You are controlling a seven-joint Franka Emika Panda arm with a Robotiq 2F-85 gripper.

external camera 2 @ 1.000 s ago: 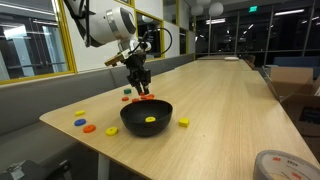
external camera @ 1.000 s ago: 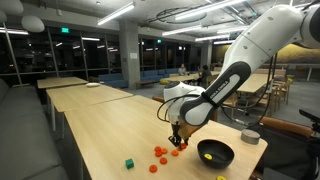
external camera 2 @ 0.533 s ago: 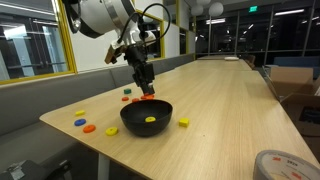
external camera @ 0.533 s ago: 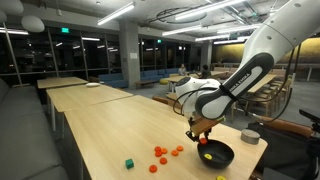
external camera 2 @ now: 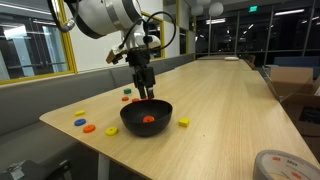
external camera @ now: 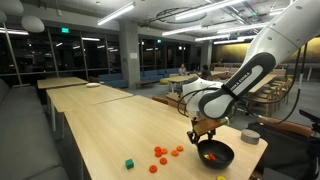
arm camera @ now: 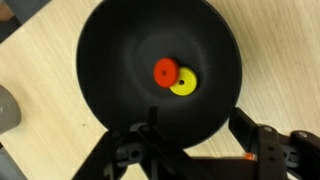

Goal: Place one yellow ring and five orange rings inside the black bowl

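Now the gripper (arm camera: 195,128) hangs straight over the bowl (arm camera: 100,60); its jaws are spread wide and have hold of nothing; in the wrist view the 2 fingers (arm camera: 262,145) stand on either side of the bowl's near rim. Below the jaws and a little ahead of them, 1 orange ring (arm camera: 165,72) and the yellow ring (arm camera: 184,83) lie touching each other on the bowl's floor, near its middle. In both exterior views the gripper (external camera 2: 146,94) (external camera: 205,132) sits just above the bowl (external camera 2: 128,112) (external camera: 228,152), fingertips pointing down and close to rim height; the orange ring (external camera 2: 148,119) shows inside, under the jaws. Off to 1 side of the jaws, outside the bowl, at least 3 more orange rings (external camera: 160,153) lie loose on the table (external camera: 100,130); a green cube (external camera: 128,162) lies beyond them, farther from the jaws. On the opposite side of the jaws a grey roll of tape (external camera: 250,136) stands near the bowl. A yellow block (external camera 2: 184,122) sits just beside the bowl; some flat coloured discs (external camera 2: 89,128) lie well apart from the jaws, near the table's edge.
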